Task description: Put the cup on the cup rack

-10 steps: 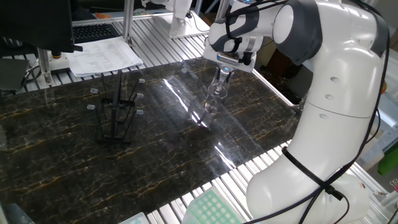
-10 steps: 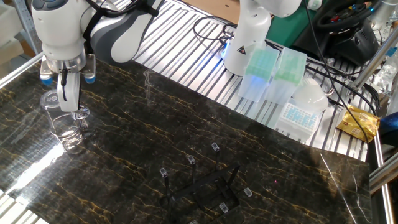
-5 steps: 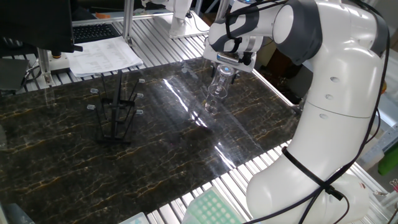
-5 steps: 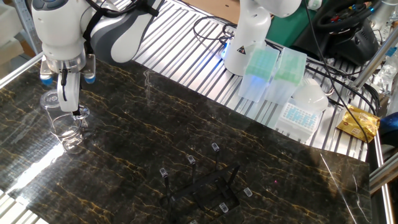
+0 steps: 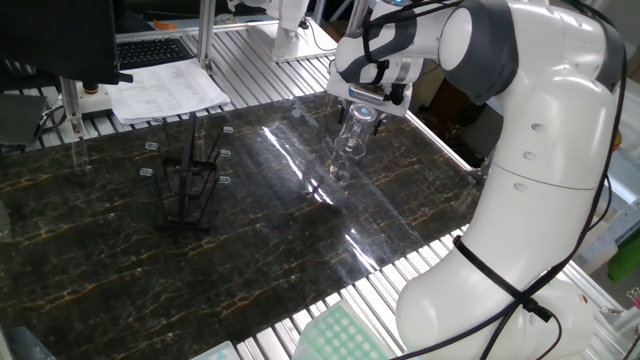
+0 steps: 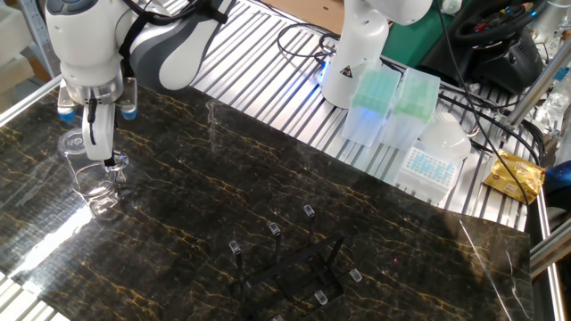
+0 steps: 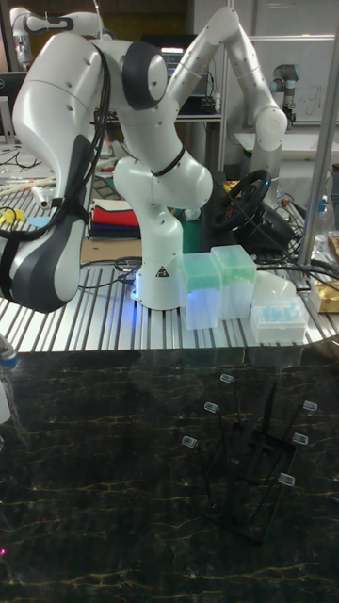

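The cup (image 5: 347, 152) is a clear glass at the far right of the dark marble table, also seen as the cup (image 6: 96, 189) near the left edge. My gripper (image 5: 361, 117) comes down from above and is open at the cup's upturned base; in the other fixed view the gripper (image 6: 102, 150) has one finger (image 6: 92, 129) against the glass wall. The cup stands on the table. The cup rack (image 5: 188, 182), a black wire stand with pale prong tips, stands apart to the left; the cup rack (image 6: 290, 267) and cup rack (image 7: 250, 462) carry nothing.
A stack of papers (image 5: 165, 90) lies behind the rack on the metal bench. Pipette tip boxes (image 6: 375, 107) and a second robot's base (image 6: 352, 53) stand past the table's far edge. A yellow packet (image 6: 516, 176) lies at the right.
My gripper has opened. The rack has not moved.
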